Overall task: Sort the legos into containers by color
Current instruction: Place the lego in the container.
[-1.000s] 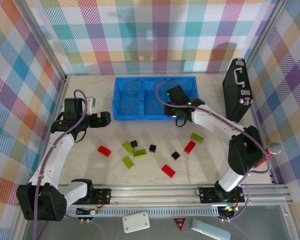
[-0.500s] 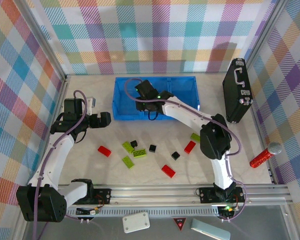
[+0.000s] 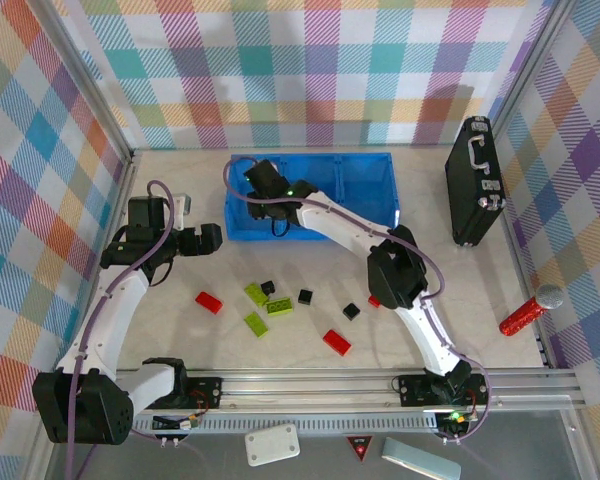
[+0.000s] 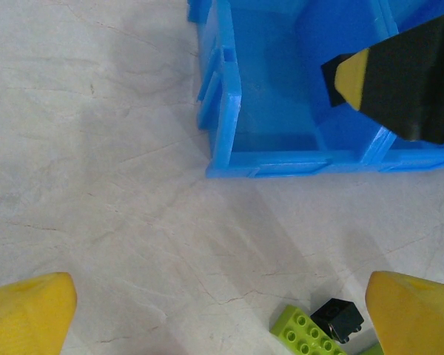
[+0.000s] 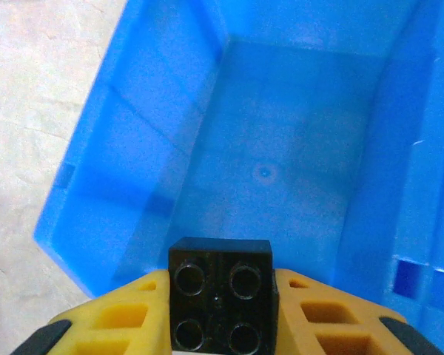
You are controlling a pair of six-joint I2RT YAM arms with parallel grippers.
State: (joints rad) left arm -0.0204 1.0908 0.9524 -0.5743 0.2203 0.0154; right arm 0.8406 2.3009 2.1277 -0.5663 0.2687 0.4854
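We log the right hand (image 5: 220, 318), clamped on one black lego (image 5: 220, 285), swung from the three o'clock end of the blue bin (image 3: 365, 195) to above its nine o'clock compartment (image 5: 281, 148), ready to drop.

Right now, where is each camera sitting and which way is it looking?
Top external: high behind the arms, looking down at the table, blue bin and loose bricks; both arms show.
Left wrist: on the left arm, looking down at the bin's left corner; the open left pincer frames the bottom corners.
Right wrist: on the right arm, looking down into the bin's left compartment; the right pincer grips a black brick.
Shared: both wrist views show that left compartment.
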